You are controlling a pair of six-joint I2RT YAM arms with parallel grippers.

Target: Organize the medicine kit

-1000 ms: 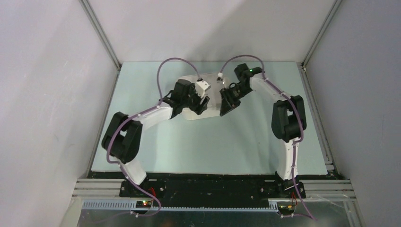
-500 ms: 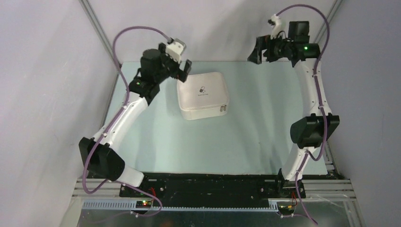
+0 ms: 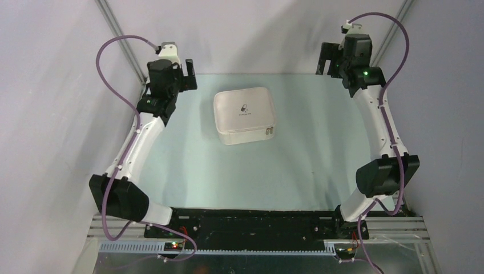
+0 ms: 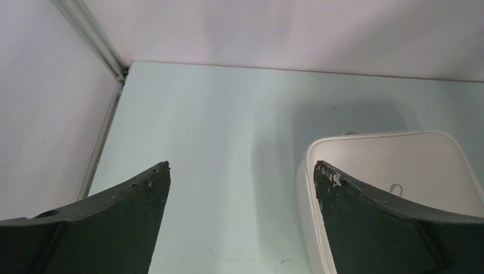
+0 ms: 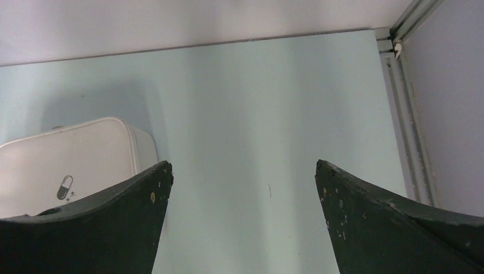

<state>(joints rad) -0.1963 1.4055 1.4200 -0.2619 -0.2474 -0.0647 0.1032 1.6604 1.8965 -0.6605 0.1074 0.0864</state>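
The closed white medicine kit (image 3: pixel 244 116) lies at four o'clock from the nearer left gripper (image 3: pixel 188 75), eight o'clock from the right gripper (image 3: pixel 324 57), both splayed, empty.

Left wrist: medicine kit (image 4: pixel 399 160) has its near corner hidden behind a left gripper (image 4: pixel 242 165) finger, and the frame's bottom and right edges cut off the rest. Right wrist: kit cut by the left edge, near side behind a right gripper (image 5: pixel 244 164) finger. Kit shut, contents unseen. Text under the kit's logo (image 3: pixel 244 107) too small to read.

White medicine kit (image 3: pixel 244 114) on pale table (image 3: pixel 308 162)
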